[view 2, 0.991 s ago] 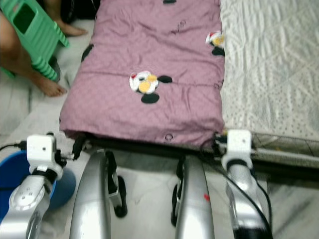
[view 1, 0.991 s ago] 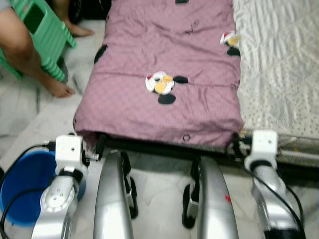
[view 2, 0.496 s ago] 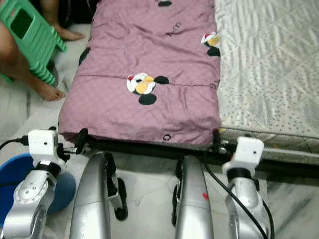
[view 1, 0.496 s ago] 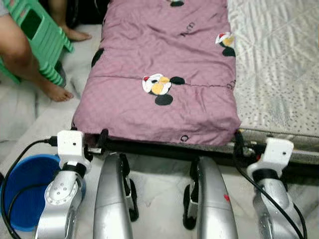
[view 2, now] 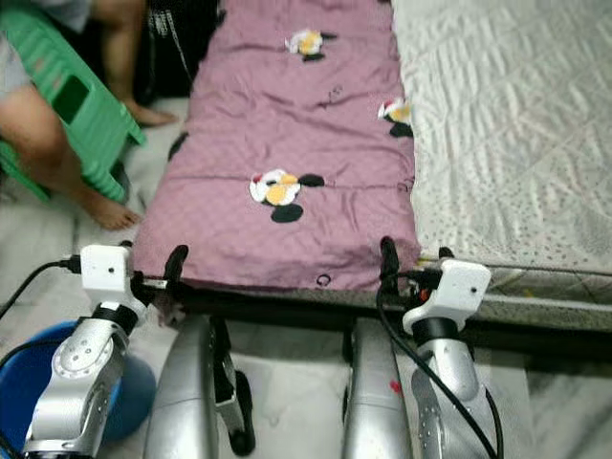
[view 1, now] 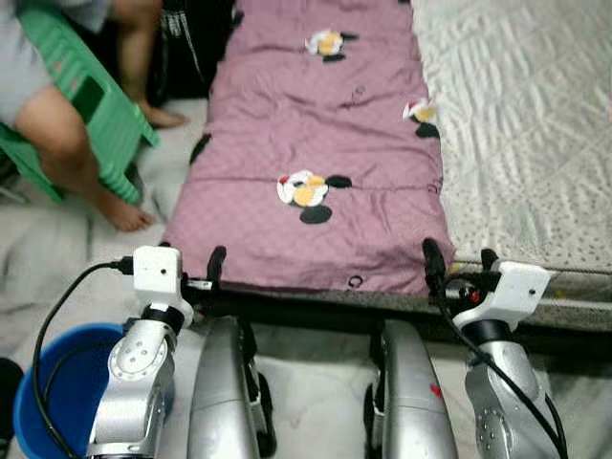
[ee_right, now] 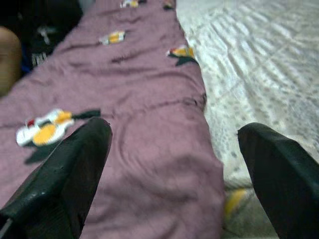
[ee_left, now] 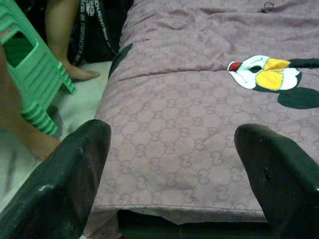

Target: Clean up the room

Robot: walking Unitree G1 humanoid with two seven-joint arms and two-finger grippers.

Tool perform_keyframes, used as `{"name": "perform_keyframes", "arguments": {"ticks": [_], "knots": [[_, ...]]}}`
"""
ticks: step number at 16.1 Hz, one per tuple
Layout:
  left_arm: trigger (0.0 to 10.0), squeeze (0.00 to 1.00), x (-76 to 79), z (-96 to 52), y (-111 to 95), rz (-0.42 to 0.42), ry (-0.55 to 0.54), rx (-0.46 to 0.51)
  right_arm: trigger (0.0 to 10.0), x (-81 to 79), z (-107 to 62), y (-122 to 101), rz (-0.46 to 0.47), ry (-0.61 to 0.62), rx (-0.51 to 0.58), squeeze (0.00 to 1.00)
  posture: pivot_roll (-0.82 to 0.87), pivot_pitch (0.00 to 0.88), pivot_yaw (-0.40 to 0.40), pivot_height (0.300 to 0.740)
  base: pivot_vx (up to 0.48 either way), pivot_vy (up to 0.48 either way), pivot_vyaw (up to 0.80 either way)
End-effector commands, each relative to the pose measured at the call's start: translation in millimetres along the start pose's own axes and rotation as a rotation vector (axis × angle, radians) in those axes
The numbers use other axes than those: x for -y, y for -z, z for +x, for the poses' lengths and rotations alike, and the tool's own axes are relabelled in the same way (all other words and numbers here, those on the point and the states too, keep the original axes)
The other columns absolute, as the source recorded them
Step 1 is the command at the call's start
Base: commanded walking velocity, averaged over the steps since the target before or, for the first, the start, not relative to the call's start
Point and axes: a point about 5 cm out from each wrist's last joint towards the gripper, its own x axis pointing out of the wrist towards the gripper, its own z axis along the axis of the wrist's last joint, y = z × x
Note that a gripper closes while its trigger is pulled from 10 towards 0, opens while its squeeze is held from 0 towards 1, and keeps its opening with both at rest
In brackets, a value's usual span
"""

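Note:
A purple quilt with cartoon mouse patches lies folded lengthwise along the left part of the bed. My left gripper is at the quilt's near left corner and stands open; in the left wrist view its fingers spread wide in front of the quilt's near edge. My right gripper is at the near right corner, where the quilt meets the white mattress. It is open too, with both fingers apart and nothing held.
A person sits on a green plastic stool at the left, bare foot on the floor. A blue bucket stands by my left arm. A black bag leans beside the bed. The dark bed frame is just before my legs.
The camera has tilted up, showing more of the bed. Both grippers have risen from the bed frame to the quilt's near corners, their fingertips now above the edge.

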Motion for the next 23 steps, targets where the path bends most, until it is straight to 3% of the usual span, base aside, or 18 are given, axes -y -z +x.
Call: {"name": "perform_keyframes", "arguments": {"ticks": [1, 5, 13, 20, 23], "knots": [[10.0, 0.00, 0.1, -1.2, 7.6, 0.008, 0.009, -0.025, 10.0, -2.8, -0.1, -0.5, 0.021, 0.000, 0.012, 0.00, -0.09, 0.101, 0.111, 0.612, 0.000, 0.000, 0.00], [10.0, 0.00, 1.6, 18.7, 1.5, 0.005, -0.001, 0.021, 10.0, -9.9, 14.6, -3.3, 0.045, -0.024, 0.034, 0.00, -0.08, 0.059, 0.103, 0.657, 0.000, 0.000, 0.00], [10.0, 0.00, 12.3, 28.4, 5.1, 0.002, 0.007, 0.035, 10.0, -12.5, 28.9, -1.6, 0.053, -0.030, 0.052, 0.00, -0.08, 0.008, 0.096, 0.737, 0.000, 0.000, 0.00], [10.0, 0.00, 12.9, 30.2, 3.6, -0.001, -0.014, 0.063, 10.0, -12.3, 33.6, 0.8, 0.048, -0.041, 0.053, 0.00, -0.07, 0.003, 0.083, 0.740, 0.000, 0.000, 0.00], [10.0, 0.00, 12.5, 30.3, 1.3, 0.038, -0.010, 0.083, 10.0, -10.0, 35.2, 1.4, 0.053, -0.028, 0.055, 0.00, -0.06, 0.003, 0.080, 0.740, 0.000, 0.000, 0.00]]}}
